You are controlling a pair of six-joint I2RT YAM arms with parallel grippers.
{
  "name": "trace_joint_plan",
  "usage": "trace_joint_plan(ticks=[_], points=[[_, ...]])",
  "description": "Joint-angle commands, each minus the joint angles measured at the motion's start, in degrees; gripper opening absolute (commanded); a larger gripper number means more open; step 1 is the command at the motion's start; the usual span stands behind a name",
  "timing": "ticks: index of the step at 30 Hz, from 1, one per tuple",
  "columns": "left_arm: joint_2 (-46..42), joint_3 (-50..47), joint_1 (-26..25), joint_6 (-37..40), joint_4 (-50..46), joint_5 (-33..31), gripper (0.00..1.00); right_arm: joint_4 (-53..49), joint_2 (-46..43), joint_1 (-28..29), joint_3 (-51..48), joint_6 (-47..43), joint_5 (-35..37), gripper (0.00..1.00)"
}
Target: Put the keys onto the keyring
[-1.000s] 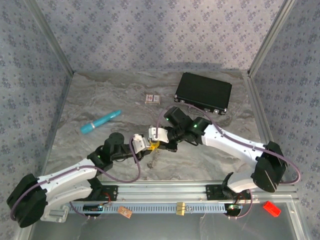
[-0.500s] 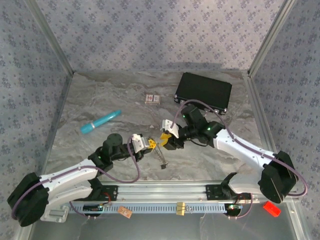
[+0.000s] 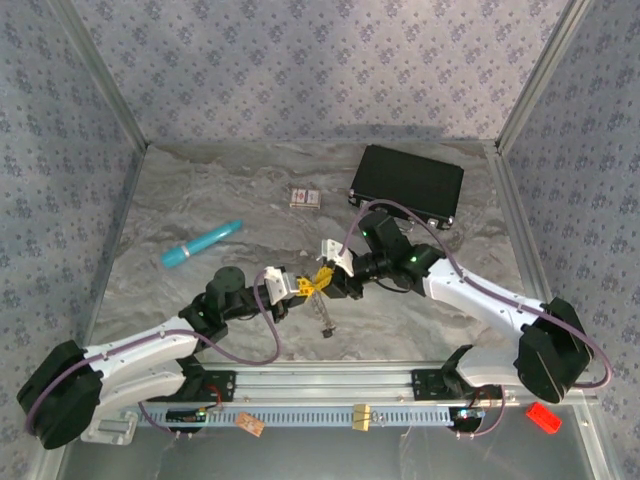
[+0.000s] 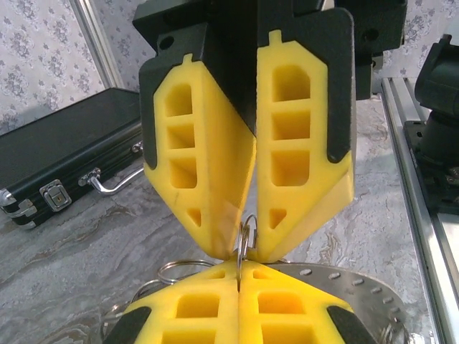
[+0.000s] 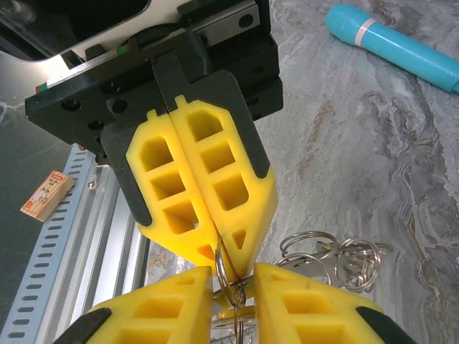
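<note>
Clamping a wire ring, left jaws meet; wrist view shows right jaws parted.

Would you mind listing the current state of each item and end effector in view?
left end effector: shut on the keyring.
right end effector: jaws slightly apart around the keyring; grip unclear.
keys: bunched below the end effectors; whether threaded, cannot tell.
black case: closed.
teal pen: lying flat.
</note>
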Motion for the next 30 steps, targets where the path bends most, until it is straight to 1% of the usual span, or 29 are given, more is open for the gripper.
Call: trace_joint_plan(ticks=[1,2,5,6,7,8,9,11,13,15,21,22,23,24,26,27,29,30], points=[[-0.2,0.5,0.0,-1.1,4.4,2.2,0.00,-2.9,0.1,0.3,0.5,-2.4,-0.5,0.21],[-0.2,0.4,0.0,-1.0,4.3,2.3,0.00,-3.8,0.2,0.4,0.9,-3.0,-0.2,0.18],[-0.6,0.4,0.0,-1.3,3.8,1.9,0.00,-4.9,0.1,0.7,2.1,-4.1,1.0,0.02],[-0.8,0.6,0.0,-1.4,3.0,1.5,0.02,-5.2,0.1,0.8,2.6,-4.5,1.2,0.00],[-0.9,0.9,0.0,-1.4,1.7,1.0,0.10,-6.1,0.1,1.1,3.4,-5.2,1.8,0.00],[-1.2,1.5,0.0,-1.2,-0.3,0.3,0.21,-7.5,0.4,1.6,4.4,-6.3,3.0,0.00],[-1.5,2.0,-0.1,-0.9,-2.3,-0.4,0.26,-9.3,0.7,2.1,5.5,-7.7,4.3,0.00],[-2.2,3.5,-0.1,0.7,-7.7,-1.0,0.28,-14.2,1.9,3.5,8.4,-10.8,7.5,0.00],[-2.5,4.8,-0.2,2.2,-11.9,-1.5,0.28,-18.4,3.3,4.5,10.7,-13.3,10.1,0.00],[-2.4,6.1,-0.4,3.3,-15.0,-1.2,0.25,-21.5,4.2,5.4,12.5,-15.0,12.2,0.00],[-1.2,7.2,-0.6,4.6,-16.3,-0.1,0.03,-25.4,6.2,7.4,16.4,-17.5,14.8,0.00],[-1.1,7.3,-0.7,4.7,-16.4,-0.1,0.00,-26.1,6.6,7.7,16.8,-17.8,15.2,0.00],[-1.0,7.4,-0.6,4.9,-16.4,0.0,0.00,-26.6,6.6,7.8,17.1,-17.9,15.0,0.00],[-1.1,7.4,-0.6,5.0,-16.3,-0.1,0.00,-26.4,6.4,7.6,16.8,-17.6,14.3,0.01],[-1.4,6.8,-0.6,4.6,-15.1,-0.1,0.00,-23.1,4.2,5.9,14.2,-15.3,11.2,0.22],[-1.6,6.3,-0.6,4.1,-13.8,-0.1,0.00,-21.0,2.7,5.0,12.6,-13.9,9.6,0.27],[-1.9,4.7,-0.6,2.8,-9.8,0.4,0.00,-15.2,0.0,2.9,9.1,-10.7,6.1,0.32],[-1.9,4.2,-0.6,2.6,-8.4,0.7,0.00,-13.9,-0.6,2.3,8.0,-9.6,5.1,0.33]])
